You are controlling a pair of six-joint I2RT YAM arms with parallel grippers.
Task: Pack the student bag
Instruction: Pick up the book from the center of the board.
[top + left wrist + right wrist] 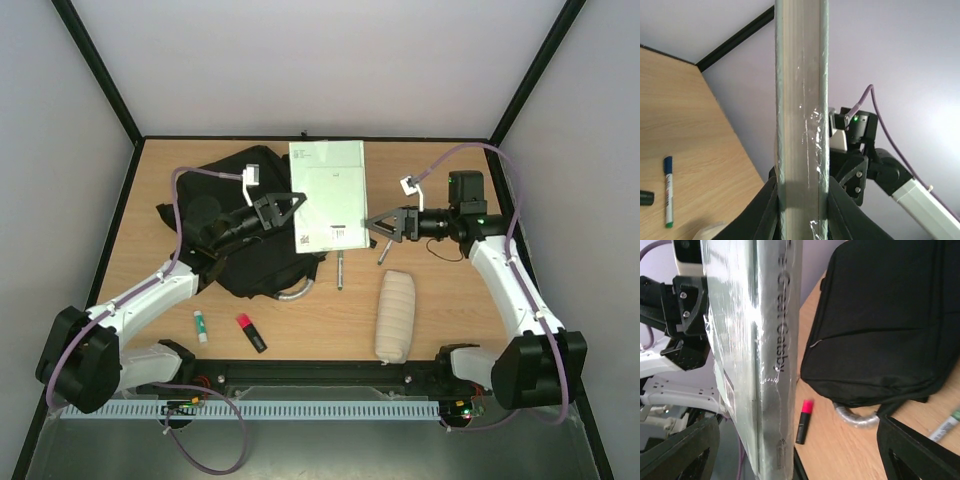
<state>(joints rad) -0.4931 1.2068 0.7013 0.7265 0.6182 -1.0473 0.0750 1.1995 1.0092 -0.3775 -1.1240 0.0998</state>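
- White book (327, 195) is clenched by the left pincer (293, 207), arm stretched over the student bag (245, 262).
- At the book's right edge the right pincer (374, 226) is held released, jaws wide.

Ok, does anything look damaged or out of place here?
Only the book: its clear wrap is creased and crinkled along both edges. It hangs above the table, pinched at one edge by the left gripper, with the right gripper open at the other. Nothing is spilled.
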